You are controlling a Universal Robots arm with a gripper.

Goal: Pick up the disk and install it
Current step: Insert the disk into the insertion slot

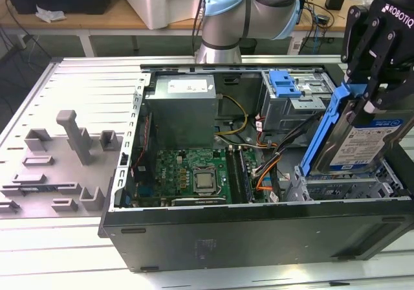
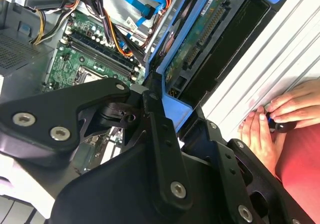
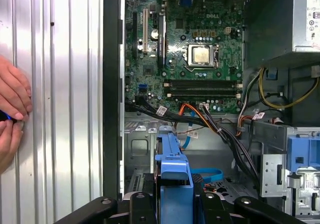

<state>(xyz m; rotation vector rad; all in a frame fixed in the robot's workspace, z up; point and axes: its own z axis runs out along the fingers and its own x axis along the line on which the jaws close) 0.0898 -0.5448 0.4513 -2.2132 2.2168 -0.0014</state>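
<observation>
Install step: silver metal rectangular disk in blue plastic frame (image 1: pixel 367 141) held edge-down, clamped by black fingers (image 1: pixel 381 52); grey metal bay (image 1: pixel 349 189) below fingers; square alignment judged needed.

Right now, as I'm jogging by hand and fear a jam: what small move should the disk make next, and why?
Probably keep it square while easing it down. The gripper holds the disk upright on edge above the bay in the case; at that angle it likely can seat.
</observation>
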